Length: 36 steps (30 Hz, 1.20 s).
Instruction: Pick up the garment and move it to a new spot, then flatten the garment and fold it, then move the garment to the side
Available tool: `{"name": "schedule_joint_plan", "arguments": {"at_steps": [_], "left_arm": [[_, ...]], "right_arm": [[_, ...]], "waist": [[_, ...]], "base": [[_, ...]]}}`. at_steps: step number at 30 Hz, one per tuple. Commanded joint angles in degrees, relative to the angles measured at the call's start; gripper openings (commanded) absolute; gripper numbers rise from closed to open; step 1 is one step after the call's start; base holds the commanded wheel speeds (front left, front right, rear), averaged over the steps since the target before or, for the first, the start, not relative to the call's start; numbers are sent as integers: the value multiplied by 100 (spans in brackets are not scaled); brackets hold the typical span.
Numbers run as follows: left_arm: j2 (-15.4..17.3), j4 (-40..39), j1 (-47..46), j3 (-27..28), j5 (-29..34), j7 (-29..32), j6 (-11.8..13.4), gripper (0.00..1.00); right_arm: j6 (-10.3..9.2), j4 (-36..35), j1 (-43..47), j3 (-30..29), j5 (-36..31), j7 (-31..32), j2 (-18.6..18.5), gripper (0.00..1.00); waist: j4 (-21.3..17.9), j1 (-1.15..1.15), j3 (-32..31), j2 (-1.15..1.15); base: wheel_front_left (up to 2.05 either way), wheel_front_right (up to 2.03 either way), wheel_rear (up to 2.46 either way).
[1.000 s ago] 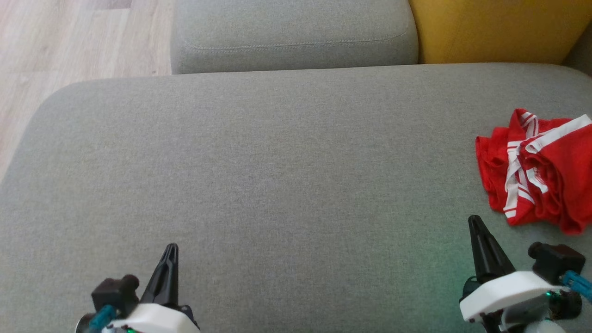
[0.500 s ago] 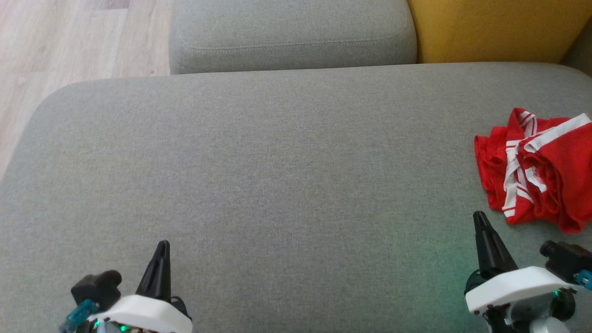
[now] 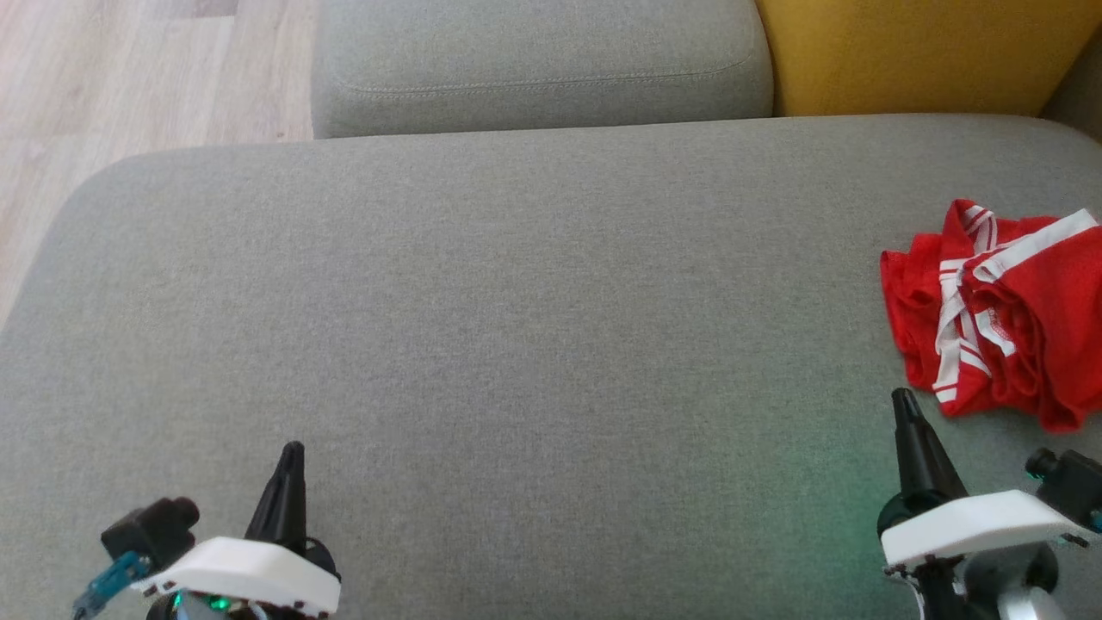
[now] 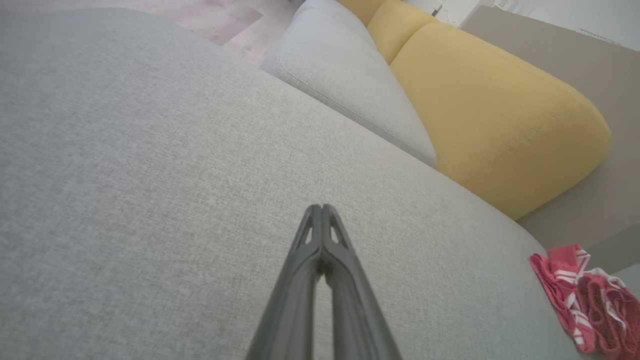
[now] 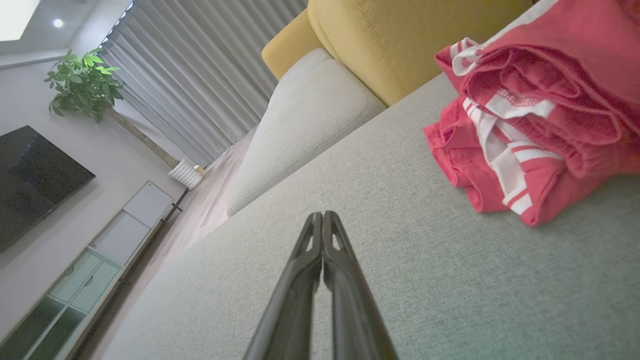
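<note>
On the grey sofa seat, far right edge: a red garment with white stripes lies in a loose, layered bundle that runs out past the head view's right border, well forward of the yellow cushion. Your right gripper points just beside its near corner, clear of the cloth. Your left gripper sits well apart, over bare upholstery at the lower left. Both sets of jaws are pressed together and hold nothing.

The bundle rests at the side of the seat with its layers roughly stacked. That would suit a heap waiting to be carried off and spread, and equally a folded piece already set aside; nothing here settles which.

Judged by its folds, the fabric is light, thin and limp, so expect it to sag and spill open from any single pinch. The white-banded hem and the thicker rolled edge, seen close in the right wrist view, look like the firmest places to take hold. A pinch through several layers would likely keep the bundle together; one layer alone would let it unroll. The woven upholstery may drag at cloth slid across it.
</note>
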Motion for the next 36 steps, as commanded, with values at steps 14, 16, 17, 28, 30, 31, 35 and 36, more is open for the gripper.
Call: {"name": "schedule_joint_plan", "arguments": {"at_steps": [14,16,17,28,30,31,35,36], "left_arm": [[-18,-93,-473,349,-1076,246,-172,0],[-24,-82,-492,378,-1214,276,-188,0],[-27,-76,-502,393,-1282,291,-197,0],[-61,-14,-610,554,-2038,462,-290,0],[-64,-8,-620,569,-2107,478,-298,0],[-67,-2,-630,584,-2175,493,-306,0],[-84,26,-679,659,-2517,572,-349,0],[-88,32,-689,674,-2586,588,-357,0]], "right_arm": [[-3,-25,-419,-54,1083,39,-121,0],[-3,-6,-436,-62,1220,44,-123,0],[-3,4,-445,-66,1289,47,-124,0],[-3,110,-540,-115,2039,81,-131,0],[-3,120,-549,-120,2107,84,-131,0],[-3,130,-558,-124,2175,87,-131,0],[-3,178,-602,-149,2515,104,-133,0],[-3,188,-610,-153,2582,107,-134,0]], "waist": [[-24,0,4,0],[-28,0,5,0],[-29,0,5,0],[-48,0,8,0],[-50,0,9,0],[-52,0,9,0],[-60,0,10,0],[-62,0,11,0]], "base": [[0,0,0],[0,0,0],[0,0,0],[0,0,0],[0,0,0],[0,0,0],[0,0,0],[0,0,0]]}}
